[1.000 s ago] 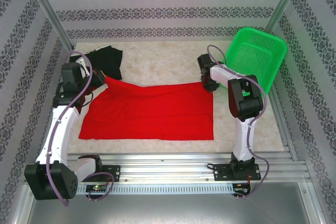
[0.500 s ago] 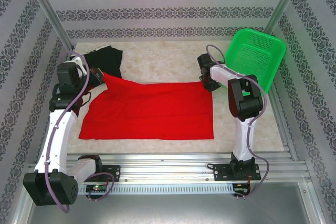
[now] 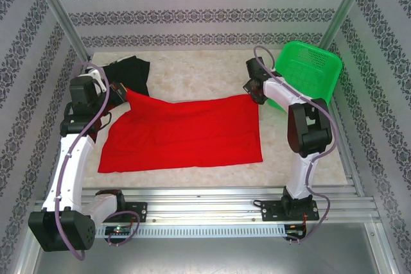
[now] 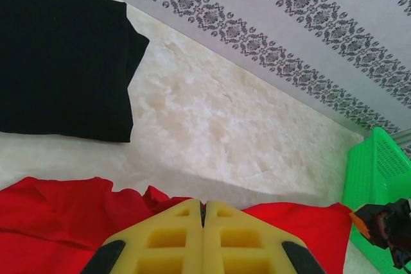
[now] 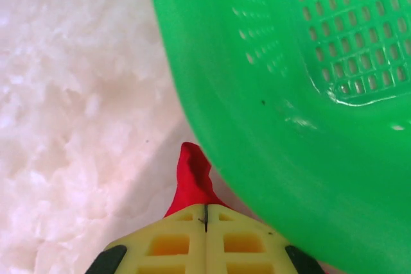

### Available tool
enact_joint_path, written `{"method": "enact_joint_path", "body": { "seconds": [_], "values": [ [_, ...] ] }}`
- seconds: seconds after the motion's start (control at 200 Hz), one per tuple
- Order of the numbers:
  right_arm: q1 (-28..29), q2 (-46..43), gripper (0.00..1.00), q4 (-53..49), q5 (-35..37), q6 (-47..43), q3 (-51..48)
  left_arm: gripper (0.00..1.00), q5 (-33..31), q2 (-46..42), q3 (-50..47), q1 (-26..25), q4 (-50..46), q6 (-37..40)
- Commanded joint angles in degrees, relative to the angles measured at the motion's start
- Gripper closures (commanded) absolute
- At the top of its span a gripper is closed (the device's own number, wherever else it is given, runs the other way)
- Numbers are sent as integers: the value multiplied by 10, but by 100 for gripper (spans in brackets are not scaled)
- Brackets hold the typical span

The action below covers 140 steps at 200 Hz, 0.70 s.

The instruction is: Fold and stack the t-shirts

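- Table: pale marbled top, bare in the far middle.
- Red shirt: spread flat across the middle of the table, plain side up, long way left to right. Its near edge lies close to the table's near edge. Its two far corners end at the grippers.
- Basket: green mesh, tilted, at the far right, just beside the right arm.
- Black shirt: a dark folded bundle at the far left, just beyond the red shirt's far-left corner.
- Left gripper: yellow pads pressed together, pinching the red shirt's far-left corner; red cloth bunches on both sides of them.
- Right gripper: pads pressed together on the far-right corner. A red tip pokes out past them, near the basket wall.
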Motion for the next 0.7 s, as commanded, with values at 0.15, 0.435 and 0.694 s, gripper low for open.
{"method": "enact_joint_path", "body": {
  "seconds": [0.15, 0.435, 0.694],
  "values": [
    [5, -80, 100, 42, -27, -80, -69, 100, 17, -27, 30, 18, 29, 26],
    [7, -136, 100, 63, -59, -126, -141, 100, 33, -87, -15, 24, 40, 9],
    [12, -188, 100, 76, -74, -166, -218, 100, -33, -180, -89, 25, 1, -12]
  ]
}}
